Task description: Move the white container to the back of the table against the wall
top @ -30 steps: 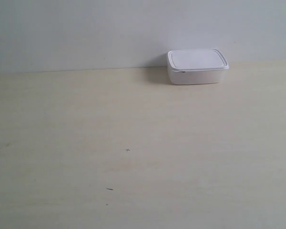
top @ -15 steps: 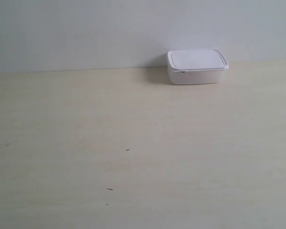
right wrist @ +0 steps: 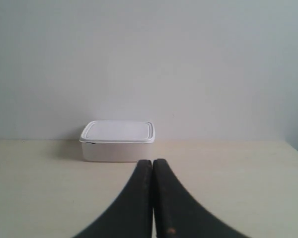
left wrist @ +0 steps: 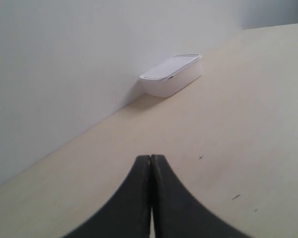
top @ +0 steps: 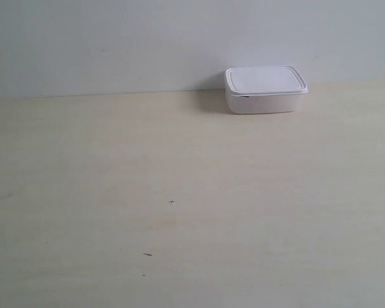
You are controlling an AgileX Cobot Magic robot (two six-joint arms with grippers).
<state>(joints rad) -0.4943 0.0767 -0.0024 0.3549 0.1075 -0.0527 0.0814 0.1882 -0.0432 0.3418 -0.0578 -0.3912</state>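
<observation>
Worktop of pale beige wood-grain carries a shallow rectangular white plastic container with its flat lid on. It sits at the far edge beside the plain grey-white wall and seems to touch it, though any gap is hard to judge. The left end effector has its dark fingers pressed together on nothing, well apart from the container. The right end effector is likewise closed and empty, facing the container.

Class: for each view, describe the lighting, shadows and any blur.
Exterior view: soft even light, the white container throws a faint shadow toward the view's left on the table; left wrist view: the left end effector is a dark, soft-edged silhouette; right wrist view: same for the right end effector.
</observation>
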